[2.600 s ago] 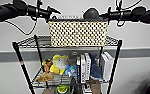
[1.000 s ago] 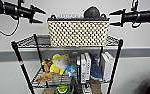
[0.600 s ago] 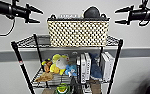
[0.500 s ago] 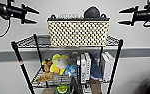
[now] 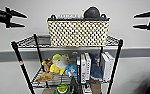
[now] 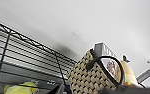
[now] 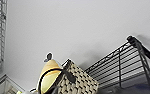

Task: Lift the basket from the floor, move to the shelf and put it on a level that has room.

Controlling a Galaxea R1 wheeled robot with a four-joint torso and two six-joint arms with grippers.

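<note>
The shelf [image 5: 117, 53] stands against the pale wall, and the basket [image 5: 78, 32] sits on its top level [image 5: 28, 41], upright and about in the middle, with toys [image 5: 57, 66] and books [image 5: 84, 66] on the tier below. The left gripper [image 5: 17, 18] and the right gripper [image 5: 141, 21] hang well apart from the basket, one on each side, fingers spread and holding nothing. I judge that the placing step is done; what remains only calls for keeping the arms clear of the posts.

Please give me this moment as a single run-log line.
basket: resting on top level of shelf | left gripper: open, clear of basket | right gripper: open, clear of basket
</note>
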